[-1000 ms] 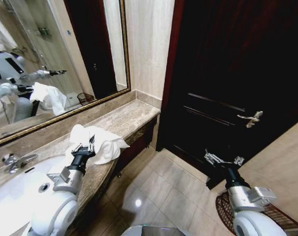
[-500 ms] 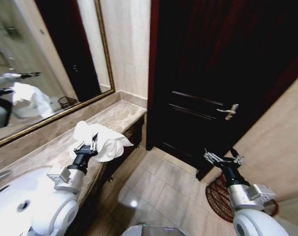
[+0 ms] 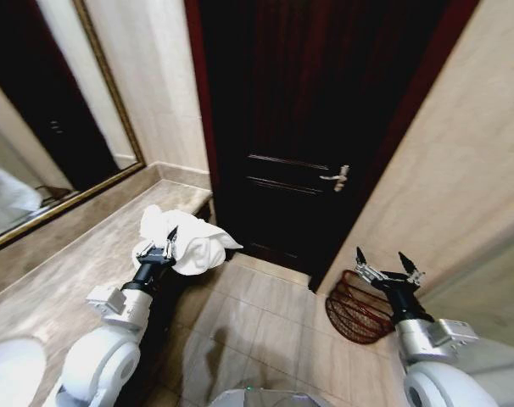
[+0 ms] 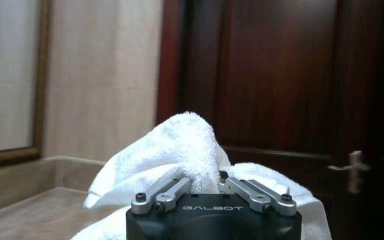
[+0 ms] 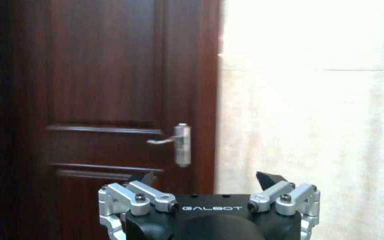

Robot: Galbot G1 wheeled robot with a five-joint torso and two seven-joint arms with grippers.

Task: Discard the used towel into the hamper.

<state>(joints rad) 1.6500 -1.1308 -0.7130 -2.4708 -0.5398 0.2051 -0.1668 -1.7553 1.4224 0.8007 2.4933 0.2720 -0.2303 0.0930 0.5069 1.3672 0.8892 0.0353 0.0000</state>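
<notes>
A white crumpled towel point(image 3: 187, 240) hangs in the air beside the end of the marble counter, with my left gripper point(image 3: 164, 248) shut on it. The left wrist view has the towel point(image 4: 172, 150) bunched just past the closed fingers of that gripper point(image 4: 204, 181). The hamper point(image 3: 359, 309), a dark reddish-brown open-weave basket, stands on the tiled floor against the beige wall at the right. My right gripper point(image 3: 384, 264) is held in the air in front of the hamper's rim, open and with nothing in it; the right wrist view shows its fingertips point(image 5: 205, 179) spread apart.
A dark wooden door point(image 3: 308, 110) with a metal lever handle point(image 3: 337, 177) fills the wall ahead. The marble counter point(image 3: 62, 254) with a framed mirror point(image 3: 45, 127) above it runs along the left. Tiled floor point(image 3: 265, 322) lies open between counter and hamper.
The whole picture has swung rightward, so the camera has turned: sink and mirror slid off left, door and hamper came toward the middle. Both grippers kept their state.
</notes>
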